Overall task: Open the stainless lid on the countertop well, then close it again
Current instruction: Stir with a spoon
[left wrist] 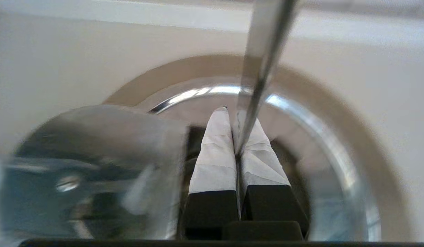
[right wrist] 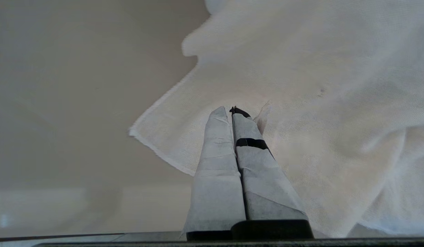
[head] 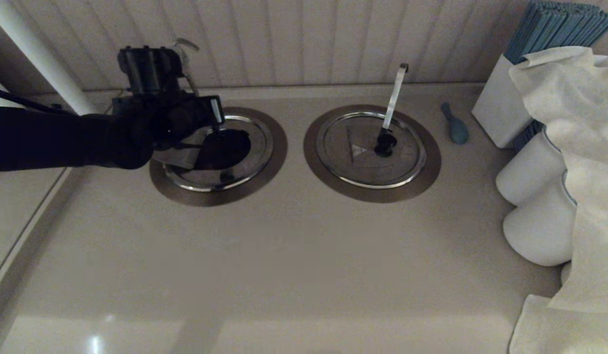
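The stainless lid point(head: 257, 142) sits in the left countertop well. Its folding flap point(head: 178, 158) is tilted up, showing the dark hole point(head: 225, 147) inside the brushed collar ring point(head: 280, 147). My left gripper point(head: 211, 133) hangs over the well, and the arm hides much of the lid. In the left wrist view the gripper point(left wrist: 234, 115) is shut on the thin grey rod point(left wrist: 263, 51), which runs up between the fingers. The raised flap point(left wrist: 95, 154) stands beside them, inside the collar point(left wrist: 380, 147). My right gripper point(right wrist: 231, 111) is shut on nothing above a white cloth point(right wrist: 318, 85).
The twin lid point(head: 353, 162) with its pale strip handle point(head: 395, 96) lies closed to the right. A blue utensil point(head: 456, 127), a white box point(head: 498, 108), white jars point(head: 530, 172) and a draped cloth point(head: 584, 147) crowd the right side. A panelled wall stands behind.
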`<state>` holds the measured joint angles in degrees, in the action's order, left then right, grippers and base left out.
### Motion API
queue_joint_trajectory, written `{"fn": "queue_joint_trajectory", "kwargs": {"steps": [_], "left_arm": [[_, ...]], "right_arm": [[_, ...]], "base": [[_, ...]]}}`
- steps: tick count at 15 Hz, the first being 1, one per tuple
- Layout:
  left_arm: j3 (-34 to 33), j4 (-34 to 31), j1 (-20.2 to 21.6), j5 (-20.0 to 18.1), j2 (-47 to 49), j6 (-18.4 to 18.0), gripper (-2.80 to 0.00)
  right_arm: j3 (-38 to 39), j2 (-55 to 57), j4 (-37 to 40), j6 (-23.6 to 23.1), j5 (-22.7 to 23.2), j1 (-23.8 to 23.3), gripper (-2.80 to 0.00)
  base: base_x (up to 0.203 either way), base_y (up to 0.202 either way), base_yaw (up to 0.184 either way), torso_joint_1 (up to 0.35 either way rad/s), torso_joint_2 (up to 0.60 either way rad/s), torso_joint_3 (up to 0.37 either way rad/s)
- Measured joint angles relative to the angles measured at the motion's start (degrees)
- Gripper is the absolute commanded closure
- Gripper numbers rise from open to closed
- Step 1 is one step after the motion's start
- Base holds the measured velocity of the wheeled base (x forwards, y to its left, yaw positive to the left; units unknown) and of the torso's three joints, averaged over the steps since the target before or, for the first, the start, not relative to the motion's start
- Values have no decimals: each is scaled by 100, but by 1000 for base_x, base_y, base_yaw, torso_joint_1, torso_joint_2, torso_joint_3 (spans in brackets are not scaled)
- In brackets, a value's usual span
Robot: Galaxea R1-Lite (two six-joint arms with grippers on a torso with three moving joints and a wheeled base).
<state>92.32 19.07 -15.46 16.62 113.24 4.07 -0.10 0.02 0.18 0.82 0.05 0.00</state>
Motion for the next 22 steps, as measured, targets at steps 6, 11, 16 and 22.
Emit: {"fn": "queue_joint_trajectory", "kwargs": {"steps": [6,11,16,22], "left_arm": [[-686,-16,-29,-63,-344,-765,0],[-894,-384,-197,-89,-414,-901,0],[-888,-547,-597,-408,-413,-431,0],[-436,-515,-548,-336,-164,119,0]], "right_arm": [[0,0,0,-2,2,0,0],[0,0,0,-3,5,0,0],[0,0,0,-5,3,0,0],[0,0,0,-4,2,0,0]], "base": [[0,0,0,0,0,0],[0,0,0,0,0,0],[0,0,0,0,0,0],[0,0,0,0,0,0]]}}
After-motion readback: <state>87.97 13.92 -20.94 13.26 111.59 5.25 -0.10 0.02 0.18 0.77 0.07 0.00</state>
